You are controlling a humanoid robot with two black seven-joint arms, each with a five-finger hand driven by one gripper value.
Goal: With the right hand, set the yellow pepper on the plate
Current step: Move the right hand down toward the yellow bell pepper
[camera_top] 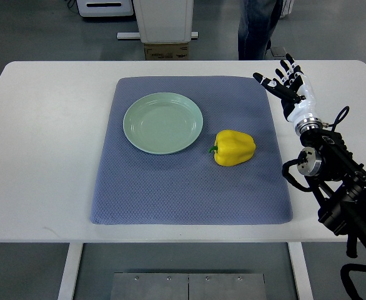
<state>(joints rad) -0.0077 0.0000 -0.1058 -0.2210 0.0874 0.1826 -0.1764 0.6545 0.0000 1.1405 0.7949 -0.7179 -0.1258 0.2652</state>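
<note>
On the white table (45,156) lies a blue-grey mat (170,187), and on the mat's far left part sits a pale green plate (136,134). Nothing lies in the plate; its round surface shows bare from rim to rim. Just right of the plate, and a little nearer, the yellow pepper (235,147) rests on its side on the mat, with its short green stem pointing left toward the plate's rim. Pepper and plate sit close together, though a narrow strip of mat shows between them.

From the picture's right edge comes the robot's right arm, black with cables along it, running up past the mat's right border. Its right hand (289,84) hovers over the table near the mat's far right corner, fingers spread apart and holding nothing. The hand is well apart from the pepper, to the right of it and farther away.

Beyond the table's far edge a person's legs in jeans (256,28) stand on the grey floor, beside a white cabinet base (164,22) with a cardboard box (166,51) under it.
</note>
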